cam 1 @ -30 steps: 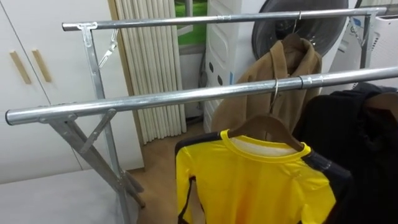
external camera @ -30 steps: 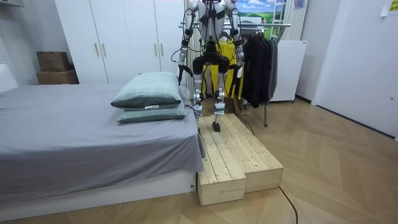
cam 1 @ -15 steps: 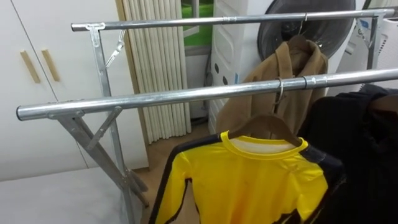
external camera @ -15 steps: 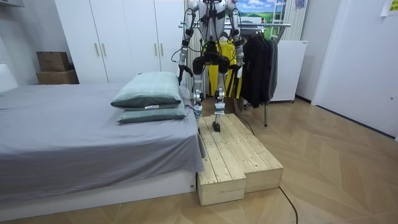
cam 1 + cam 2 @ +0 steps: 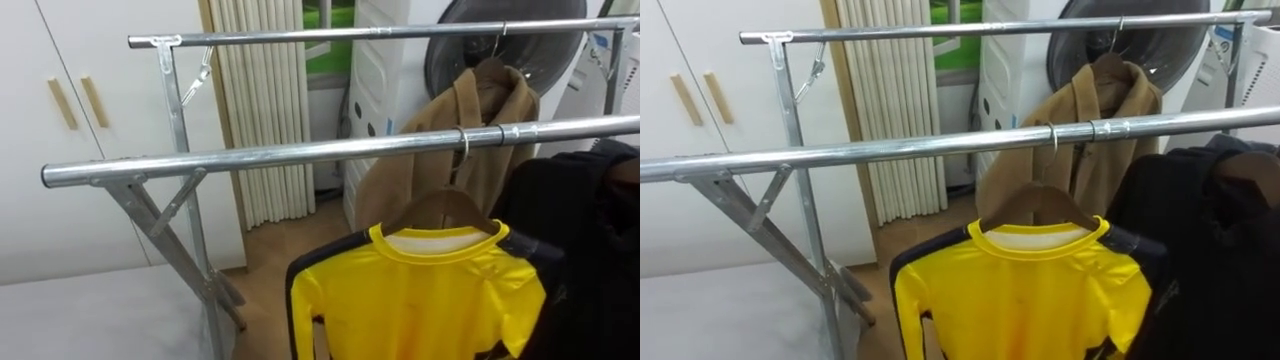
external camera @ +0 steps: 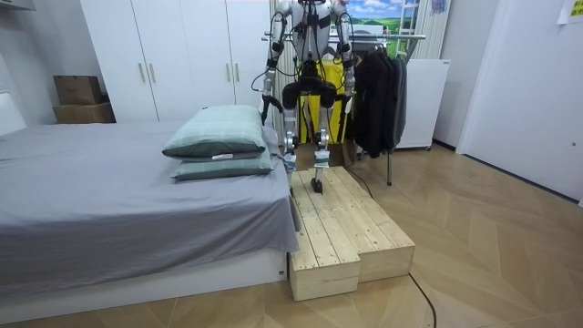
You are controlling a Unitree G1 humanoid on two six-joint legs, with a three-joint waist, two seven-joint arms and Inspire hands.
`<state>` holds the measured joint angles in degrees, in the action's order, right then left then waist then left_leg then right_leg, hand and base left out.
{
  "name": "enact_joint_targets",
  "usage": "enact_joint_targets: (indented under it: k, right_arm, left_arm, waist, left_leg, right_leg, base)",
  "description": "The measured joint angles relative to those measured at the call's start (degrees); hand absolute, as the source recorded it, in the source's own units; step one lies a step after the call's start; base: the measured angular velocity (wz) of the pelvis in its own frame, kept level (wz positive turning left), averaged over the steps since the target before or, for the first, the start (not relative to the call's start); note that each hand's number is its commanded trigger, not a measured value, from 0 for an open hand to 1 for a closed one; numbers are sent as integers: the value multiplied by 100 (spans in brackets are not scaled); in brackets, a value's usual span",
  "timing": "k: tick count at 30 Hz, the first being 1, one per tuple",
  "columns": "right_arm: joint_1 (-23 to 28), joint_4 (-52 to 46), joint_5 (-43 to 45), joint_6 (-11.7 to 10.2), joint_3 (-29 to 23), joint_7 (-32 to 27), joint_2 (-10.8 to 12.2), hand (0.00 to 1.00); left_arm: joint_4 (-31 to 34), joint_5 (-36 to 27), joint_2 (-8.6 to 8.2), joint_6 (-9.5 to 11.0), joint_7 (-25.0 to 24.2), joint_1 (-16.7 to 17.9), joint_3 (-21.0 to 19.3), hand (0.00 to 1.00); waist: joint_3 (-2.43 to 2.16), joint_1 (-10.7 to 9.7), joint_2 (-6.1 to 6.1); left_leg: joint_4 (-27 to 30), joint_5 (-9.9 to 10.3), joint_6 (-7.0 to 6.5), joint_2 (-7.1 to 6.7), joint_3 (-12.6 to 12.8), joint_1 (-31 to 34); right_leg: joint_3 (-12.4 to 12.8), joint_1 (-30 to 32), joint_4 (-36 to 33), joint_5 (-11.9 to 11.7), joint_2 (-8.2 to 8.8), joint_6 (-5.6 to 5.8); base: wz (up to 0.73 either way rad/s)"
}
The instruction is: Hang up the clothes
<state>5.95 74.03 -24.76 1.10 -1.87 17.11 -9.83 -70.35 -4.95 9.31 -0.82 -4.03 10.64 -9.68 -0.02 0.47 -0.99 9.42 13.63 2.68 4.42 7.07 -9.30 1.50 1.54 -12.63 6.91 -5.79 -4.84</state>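
The yellow shirt [image 5: 430,290] hangs on a wooden hanger [image 5: 440,205] whose hook [image 5: 463,145] sits over the near rail [image 5: 280,155] of the rack, above and ahead of both hands and well apart from them. In the room view the left hand [image 6: 266,105] and right hand [image 6: 350,102] hang low at the robot's sides as it stands on the wooden platform [image 6: 342,228] beside the bed [image 6: 109,200], facing the rack. Both hands are open and hold nothing.

The hanging looks done, so the step is probably a clean withdrawal. The hands should be kept down and clear of the sleeves. The hook should be left to settle, and the black clothes [image 5: 590,230] just beside the shirt should not be brushed.

Against a second ago, rack, shirt and brown coat [image 5: 470,130] all sit further right in the eye view, which is the camera's own shift. The shirt's sleeve spread wider half a second ago, suggesting slight sway. The room view is unchanged.
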Motion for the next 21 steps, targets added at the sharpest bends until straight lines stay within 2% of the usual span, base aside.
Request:
enact_joint_targets:
  k: [4, 6, 7, 10, 11, 12, 13, 15, 16, 17, 18, 19, 20, 21]
  right_arm:
    - [-88, 7, 4, -22, 292, 0, -30, 0]
    - [-160, -9, 66, -17, 486, 23, -56, 0]
    - [-186, -23, 94, -14, 539, 34, -62, 0]
    - [-342, -26, 333, 8, 704, 154, -76, 0]
    - [-369, -41, 436, 7, 749, 185, -76, 0]
    - [-408, -51, 473, 7, 827, 185, -89, 0]
    - [-444, -50, 490, 18, 888, 185, -103, 0]
    - [-569, -58, 852, 27, 950, 219, -105, 0]
    - [-604, -58, 990, 26, 943, 242, -94, 0]
    - [-659, -57, 1165, 26, 947, 262, -81, 0]
    - [-706, -45, 1194, 27, 945, 268, -91, 0]
    - [-722, -41, 1221, 27, 943, 265, -100, 0]
    - [-722, -57, 1310, 30, 946, 242, -92, 0]
    - [-722, -66, 1386, 41, 947, 227, -74, 0]
  left_arm:
    - [0, -1, 1, -2, 4, -15, 137, 0]
    - [14, -1, -6, -11, 3, -92, 214, 0]
    - [19, -14, -7, -10, 4, -103, 246, 0]
    - [14, -215, -9, -1, 1, -172, 357, 0]
    - [24, -226, -8, 4, -1, -173, 411, 0]
    - [66, -231, -11, 2, -5, -194, 429, 0]
    - [96, -228, -19, 1, -7, -218, 430, 0]
    - [298, -173, -46, 16, -15, -230, 428, 0]
    - [339, -185, -47, 26, -16, -218, 428, 0]
    - [395, -210, -30, 43, -15, -211, 430, 0]
    - [449, -203, -20, 41, -4, -236, 462, 0]
    - [469, -185, -4, 41, -1, -242, 528, 0]
    - [500, -173, 50, 46, -9, -225, 556, 0]
    - [488, -167, 84, 46, -10, -215, 551, 0]
  waist:
    - [4, 55, -29]
    - [2, 125, -53]
    - [-14, 144, -87]
    - [29, 155, -117]
    - [23, 154, -139]
    - [39, 162, -125]
    - [35, 179, -135]
    - [66, 312, -105]
    - [64, 317, -100]
    - [83, 310, -41]
    - [86, 302, -21]
    - [86, 294, -20]
    - [85, 346, -22]
    - [97, 376, -9]
  left_leg:
    - [11, 0, 0, 3, -14, 24]
    - [38, 0, 0, -4, -98, 126]
    - [43, -1, 0, -4, -118, 168]
    - [192, -5, 3, -19, -367, 352]
    - [254, -8, 8, -21, -485, 455]
    - [343, -17, 22, -17, -488, 575]
    - [384, -30, 38, -16, -480, 632]
    - [452, -160, 85, -8, -407, 871]
    - [449, -201, 97, -4, -374, 914]
    - [442, -332, 101, 33, -38, 1020]
    - [483, -442, 83, 92, 509, 1131]
    - [584, -442, 67, 138, 769, 1191]
    - [919, -360, -45, 244, 1249, 1262]
    - [1248, -259, -132, 350, 1590, 1265]
  right_leg:
    - [-11, 10, 2, 1, 3, 0]
    - [-69, 75, -4, 5, 22, -7]
    - [-108, 100, -5, 4, 30, -10]
    - [-415, 137, 0, 21, 110, -50]
    - [-589, 146, 4, 33, 149, -61]
    - [-772, 156, 11, 54, 196, -69]
    - [-863, 159, 5, 66, 220, -75]
    - [-1281, 182, 15, 136, 308, -140]
    - [-1413, 168, 36, 147, 358, -146]
    - [-1750, 129, 92, 170, 443, -172]
    - [-2108, 135, 95, 208, 553, -195]
    - [-2278, 137, 89, 235, 595, -210]
    - [-2582, 114, 77, 285, 652, -211]
    - [-2899, 37, 79, 339, 693, -220]
  base:
    - [1]
    - [12]
    - [25]
    - [49]
    - [73]
    - [78]
    - [87]
    - [94]
    - [118]
    - [145]
    - [154]
    - [148]
    - [146]
    - [141]
